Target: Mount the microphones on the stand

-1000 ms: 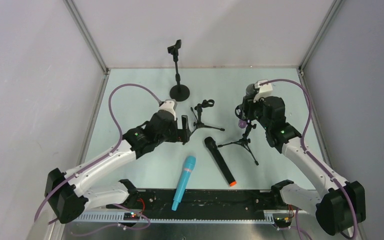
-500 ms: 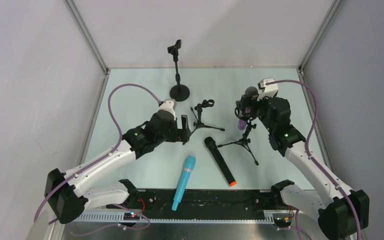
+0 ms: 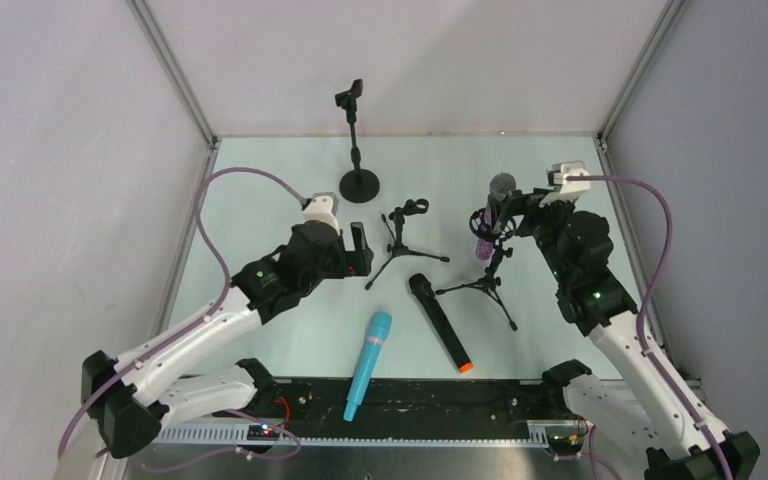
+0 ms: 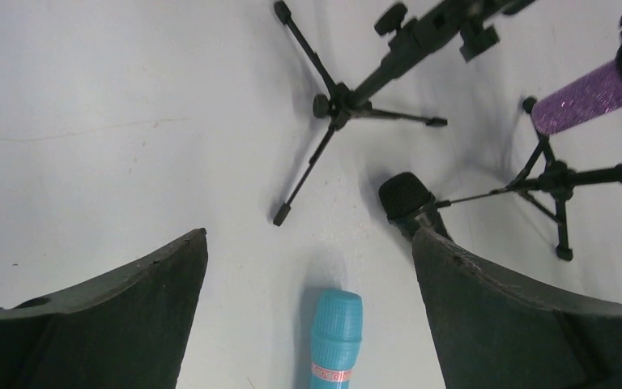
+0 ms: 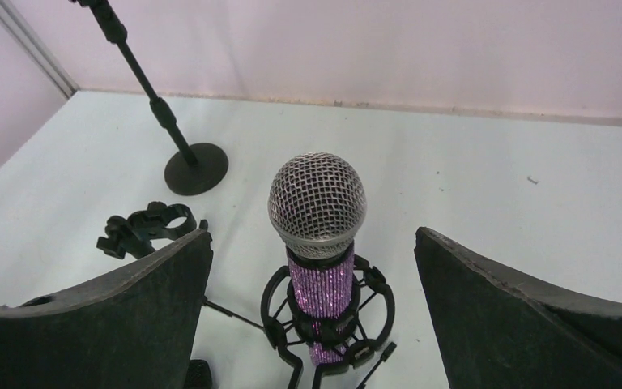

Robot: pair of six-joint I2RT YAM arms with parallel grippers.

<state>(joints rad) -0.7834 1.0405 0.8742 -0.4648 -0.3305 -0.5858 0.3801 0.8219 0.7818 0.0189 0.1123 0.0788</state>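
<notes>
Purple mic seated in its tripod, the other two lying flat on the table

The pale green table (image 3: 260, 200) is shared by a tall round-base stand (image 3: 357, 150) at the back, a tripod (image 3: 487, 285) on the right and a smaller tripod (image 3: 400, 238) mid-table. The left gripper (image 4: 309, 235) is held over the table near the small tripod, fingers spread wide, nothing gripped. The right gripper (image 5: 313, 233) is spread wide too, also with nothing gripped, just beside the purple mic (image 5: 317, 279), which is seated upright in the right tripod's ring clip, mesh head up. The cyan mic (image 3: 368, 362) is laid flat near the front edge, and the black mic (image 3: 439, 322) with its orange end is laid just right of it. A patterned band can be seen under the cyan mic's head, way too small to read.
</notes>
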